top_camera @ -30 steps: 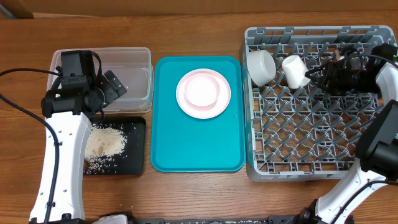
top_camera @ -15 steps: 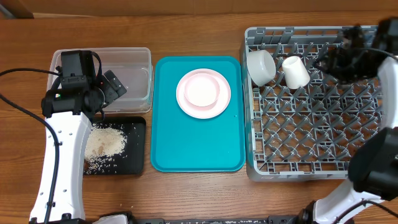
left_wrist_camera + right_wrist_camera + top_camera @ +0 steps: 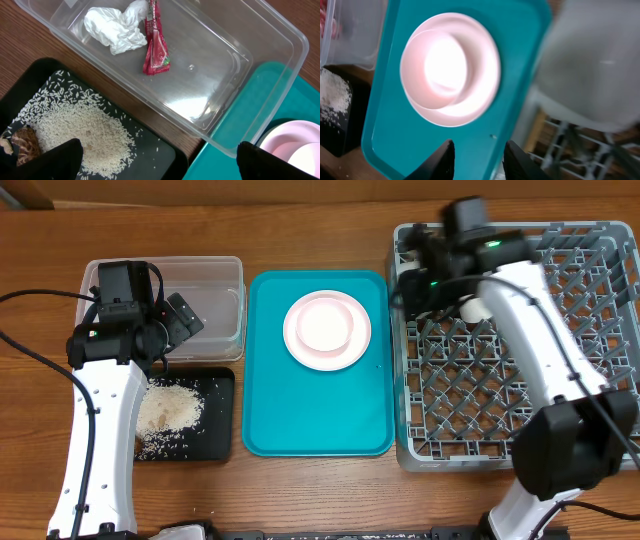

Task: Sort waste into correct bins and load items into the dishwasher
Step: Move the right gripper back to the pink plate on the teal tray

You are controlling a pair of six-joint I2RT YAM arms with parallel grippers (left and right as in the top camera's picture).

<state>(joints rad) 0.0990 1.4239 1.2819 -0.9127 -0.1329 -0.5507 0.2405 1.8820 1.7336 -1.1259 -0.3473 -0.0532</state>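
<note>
The pale pink-white plate (image 3: 327, 330) lies on the teal tray; it also shows in the right wrist view (image 3: 450, 70). My right gripper (image 3: 418, 272) is open and empty over the grey dish rack's (image 3: 560, 380) left edge, covering the white bowl, which shows blurred in the right wrist view (image 3: 592, 65). A white cup (image 3: 477, 307) lies in the rack beside it. My left gripper (image 3: 185, 320) is wide open and empty above the clear tub (image 3: 215, 290). The tub holds the tissue (image 3: 117, 27) and the red wrapper (image 3: 156, 45). Rice grains (image 3: 85, 137) lie in the black tray (image 3: 215, 435).
The teal serving tray (image 3: 300, 410) lies between the bins and the rack. The clear tub sits behind the black tray at the left. Brown crumbs (image 3: 22, 142) lie at the rice pile's edge. A black cable (image 3: 30, 355) runs along the table's left side.
My right arm has swung from the rack's far right to its left edge, now over the bowl and facing the plate. The left arm has not moved.
</note>
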